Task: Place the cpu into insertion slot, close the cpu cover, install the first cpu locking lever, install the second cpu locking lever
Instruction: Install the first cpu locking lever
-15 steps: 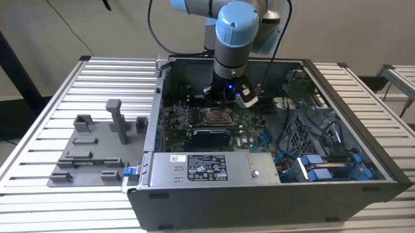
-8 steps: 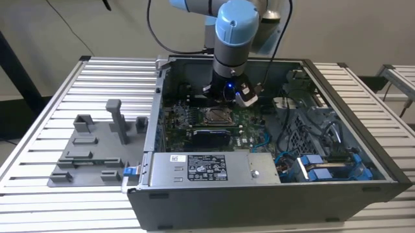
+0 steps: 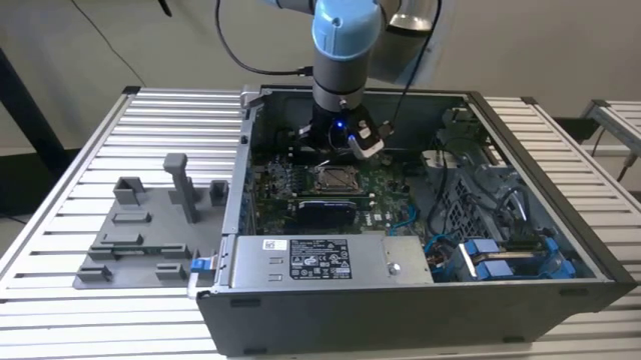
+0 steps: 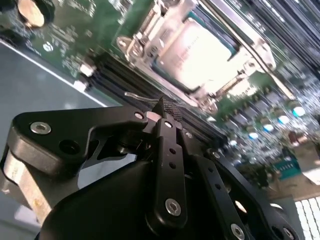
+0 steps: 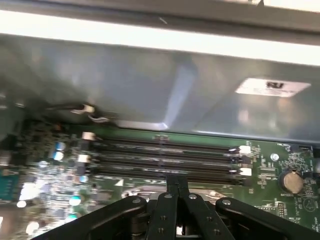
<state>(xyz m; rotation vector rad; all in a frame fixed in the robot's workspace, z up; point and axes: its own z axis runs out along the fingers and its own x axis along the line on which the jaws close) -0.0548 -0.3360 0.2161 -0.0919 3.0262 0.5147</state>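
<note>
Cpu (image 4: 202, 52) sat in the insertion slot (image 3: 335, 178), which I saw near the middle of the exterior view, inside the open computer case (image 3: 401, 315); the cpu cover (image 4: 145, 27) lay flat around it, framing its pale top; the end effector (image 4: 165, 107) hovered just beside the socket, fingers pinched together on nothing; the case stood on the slatted table (image 3: 90, 150).

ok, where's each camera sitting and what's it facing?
Exterior view: off the arm, looking down into the open case; arm and hand show.
First wrist view: on the wrist, facing memory slots and grey box; hand shows.
Second wrist view: on the wrist, facing the cpu; hand shows.
Shared: hand in all three.
</note>
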